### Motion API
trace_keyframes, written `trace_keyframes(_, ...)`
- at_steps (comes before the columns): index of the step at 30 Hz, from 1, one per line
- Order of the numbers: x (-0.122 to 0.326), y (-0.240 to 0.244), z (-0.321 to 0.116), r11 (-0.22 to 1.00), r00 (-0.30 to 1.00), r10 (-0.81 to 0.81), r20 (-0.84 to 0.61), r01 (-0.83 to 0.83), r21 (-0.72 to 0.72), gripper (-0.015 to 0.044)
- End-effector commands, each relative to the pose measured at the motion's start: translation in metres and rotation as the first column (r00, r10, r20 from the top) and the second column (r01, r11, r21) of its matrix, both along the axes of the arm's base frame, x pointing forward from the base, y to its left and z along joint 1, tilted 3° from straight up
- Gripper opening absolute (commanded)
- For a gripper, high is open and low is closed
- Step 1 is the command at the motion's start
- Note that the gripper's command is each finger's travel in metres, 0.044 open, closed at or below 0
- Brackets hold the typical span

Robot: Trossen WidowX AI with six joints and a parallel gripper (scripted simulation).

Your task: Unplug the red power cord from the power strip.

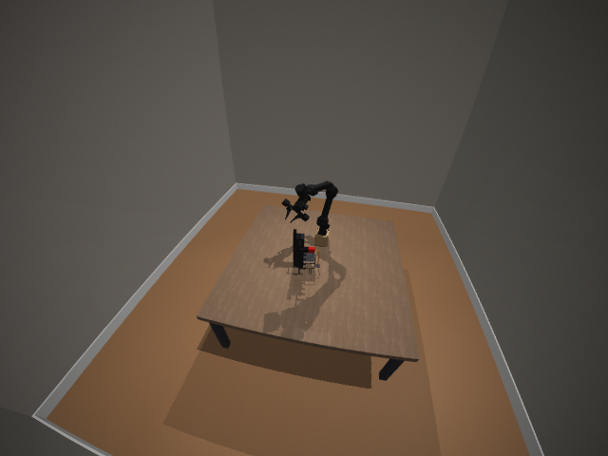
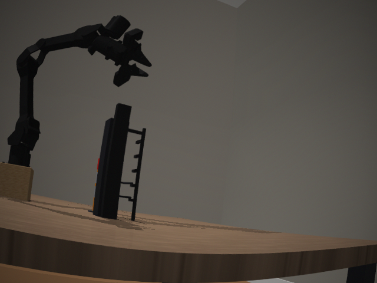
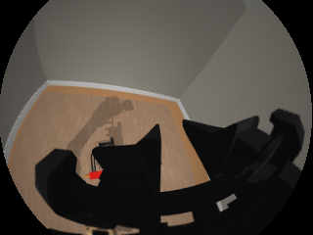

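My gripper [image 1: 288, 219] [image 2: 149, 70] [image 3: 171, 123] is partly open, with nothing between its fingers. It hangs in the air above the top of the upright black power strip [image 1: 300, 241] [image 2: 105, 146], touching neither strip nor plug. The red plug [image 1: 312, 249] [image 2: 98, 163] [image 3: 95, 174] is at the strip's face on the side toward the arm's base. How deep it sits cannot be told. An orange cord [image 1: 319, 255] [image 2: 93, 204] runs down near it. In the wrist view the left finger hides most of the strip.
A tall black panel [image 2: 121, 137] stands behind the strip, with a thin black rack [image 2: 139, 170] beyond it. Grey plugs [image 1: 309, 256] sit just below the red one. The arm's wooden base block [image 1: 321, 239] [image 2: 15, 183] stands nearby on the table [image 1: 363, 304] [image 2: 198, 240].
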State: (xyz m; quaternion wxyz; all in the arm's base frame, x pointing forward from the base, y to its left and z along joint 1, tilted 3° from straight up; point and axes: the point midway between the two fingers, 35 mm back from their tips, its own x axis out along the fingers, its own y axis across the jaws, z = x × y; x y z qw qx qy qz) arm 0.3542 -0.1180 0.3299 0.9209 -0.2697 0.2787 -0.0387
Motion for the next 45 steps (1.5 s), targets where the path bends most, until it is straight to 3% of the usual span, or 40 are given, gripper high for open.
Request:
trace_keyframes(1, 0.008, 0.04, -0.047, 0.975, 0.962, 0.188, -0.2, -0.206, -0.077, 0.016)
trace_keyframes(7, -0.005, 0.102, -0.121, 0.811, 0.726, 0.449, -0.521, -0.575, -0.103, 0.016)
trace_keyframes(13, -0.046, 0.152, -0.188, 0.473, 0.276, 0.578, -0.768, -0.88, 0.04, 0.016)
trace_keyframes(16, -0.071, 0.17, -0.215, 0.263, 0.008, 0.57, -0.822, -0.949, 0.173, 0.016)
trace_keyframes(18, -0.082, 0.175, -0.225, 0.174, -0.103, 0.552, -0.828, -0.957, 0.234, 0.016)
trace_keyframes(45, -0.073, 0.151, -0.226, 0.163, -0.116, 0.547, -0.829, -0.957, 0.241, 0.016)
